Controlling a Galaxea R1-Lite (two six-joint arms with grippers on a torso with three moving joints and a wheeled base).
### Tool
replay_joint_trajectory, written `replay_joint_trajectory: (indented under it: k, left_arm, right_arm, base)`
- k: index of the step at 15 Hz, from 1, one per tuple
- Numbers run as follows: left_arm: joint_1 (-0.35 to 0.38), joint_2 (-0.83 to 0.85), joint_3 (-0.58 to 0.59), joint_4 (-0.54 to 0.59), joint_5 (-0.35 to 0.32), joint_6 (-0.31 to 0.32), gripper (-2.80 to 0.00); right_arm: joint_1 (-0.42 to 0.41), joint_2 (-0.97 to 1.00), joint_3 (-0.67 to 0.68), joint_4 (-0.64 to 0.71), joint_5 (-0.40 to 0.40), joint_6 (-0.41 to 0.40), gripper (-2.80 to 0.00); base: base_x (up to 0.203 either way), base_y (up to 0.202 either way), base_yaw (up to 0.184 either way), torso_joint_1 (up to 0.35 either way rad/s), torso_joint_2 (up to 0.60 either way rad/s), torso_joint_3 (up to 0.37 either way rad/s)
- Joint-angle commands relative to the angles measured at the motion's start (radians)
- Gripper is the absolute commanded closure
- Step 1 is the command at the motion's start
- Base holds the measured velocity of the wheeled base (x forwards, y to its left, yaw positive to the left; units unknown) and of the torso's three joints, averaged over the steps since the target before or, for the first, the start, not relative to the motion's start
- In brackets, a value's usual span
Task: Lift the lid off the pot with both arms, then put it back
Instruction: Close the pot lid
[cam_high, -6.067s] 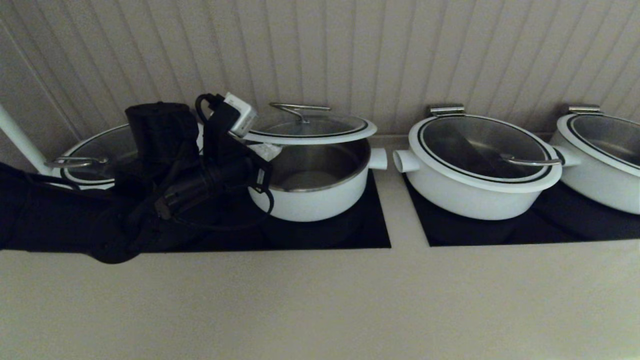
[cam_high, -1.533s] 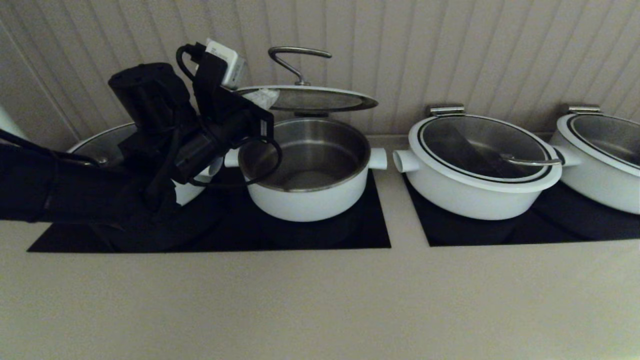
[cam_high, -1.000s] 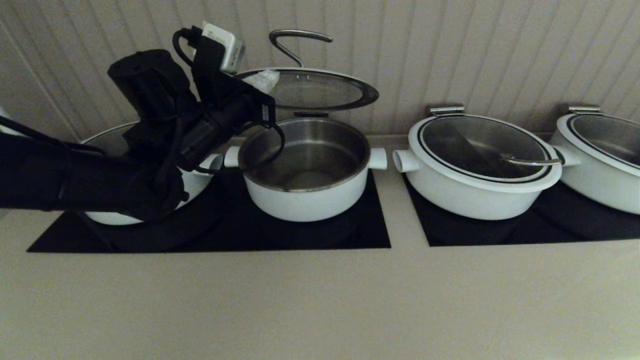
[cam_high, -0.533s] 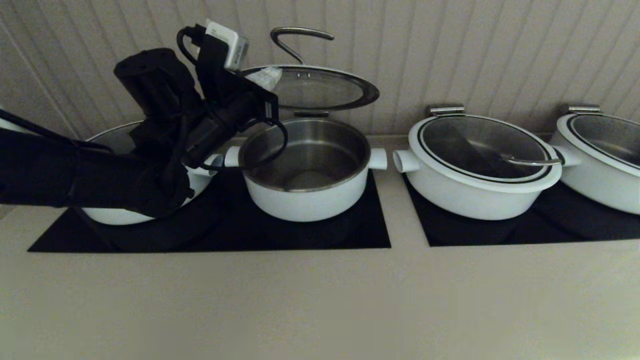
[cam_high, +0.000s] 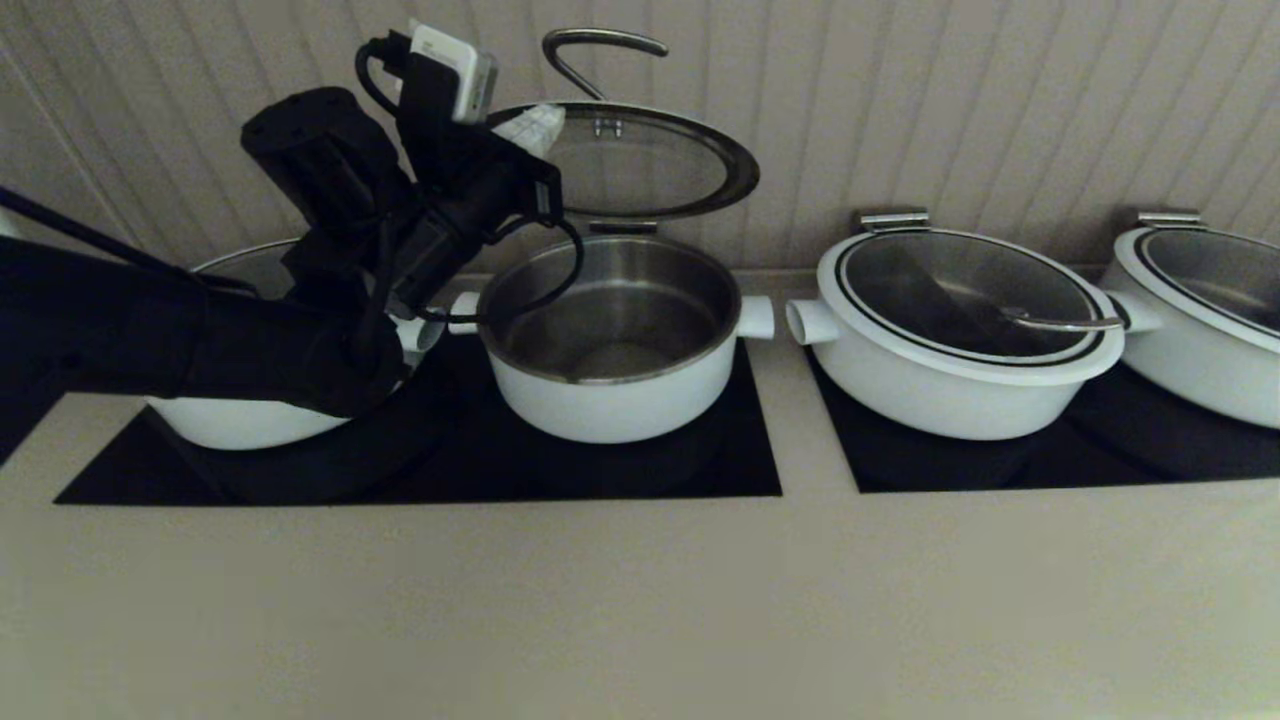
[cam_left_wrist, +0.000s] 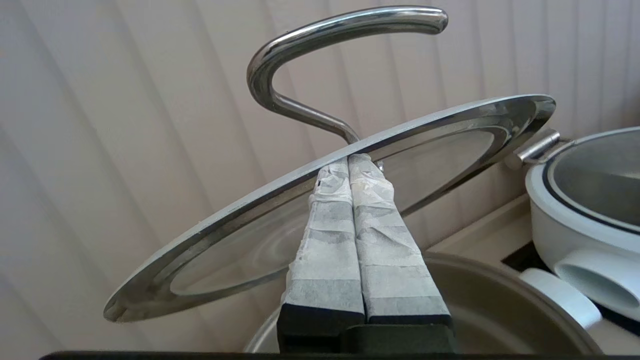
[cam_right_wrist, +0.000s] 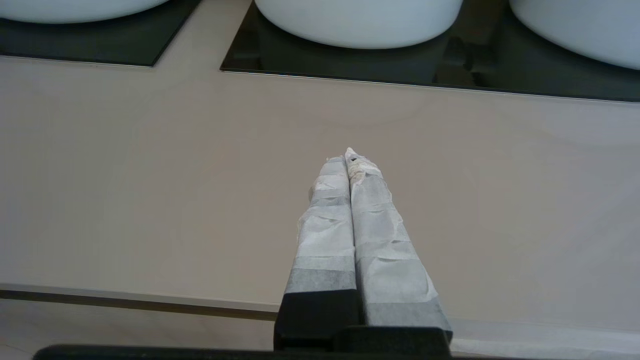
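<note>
the left gripper (cam_left_wrist: 348, 162), taped fingers pressed together under the rim of the round glass lid with the arched steel handle (cam_high: 640, 160), pushes it up on its hinge at the back of the small deep white pot with steel inside (cam_high: 612, 345); over the last seconds the lid has risen and tipped its underside toward the camera; lift apparently complete, replacement outstanding; the right gripper (cam_right_wrist: 350, 159), fingers closed on nothing, hangs over the beige counter (cam_right_wrist: 150, 175), seemingly uninvolved.
</note>
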Motion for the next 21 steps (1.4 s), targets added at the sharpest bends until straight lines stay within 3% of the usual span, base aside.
replay_joint_trajectory:
  k: [1,11,21]
  left_arm:
    - [0.006,0.021,-0.04,-0.006,-0.002,0.002,0.0]
    - [0.023,0.089,-0.224,0.004,-0.004,0.004,0.0]
    - [0.07,0.068,-0.212,0.025,-0.005,0.01,0.0]
  right_arm:
    - [0.0,0.0,0.0,0.0,0.001,-0.001,0.0]
    - [0.0,0.0,0.0,0.0,0.001,-0.001,0.0]
    - [0.0,0.0,0.0,0.0,0.001,-0.001,0.0]
  base:
    - [0.0,0.0,0.0,0.0,0.0,0.0]
    - [0.0,0.0,0.0,0.0,0.0,0.0]
    - [0.0,0.0,0.0,0.0,0.0,0.0]
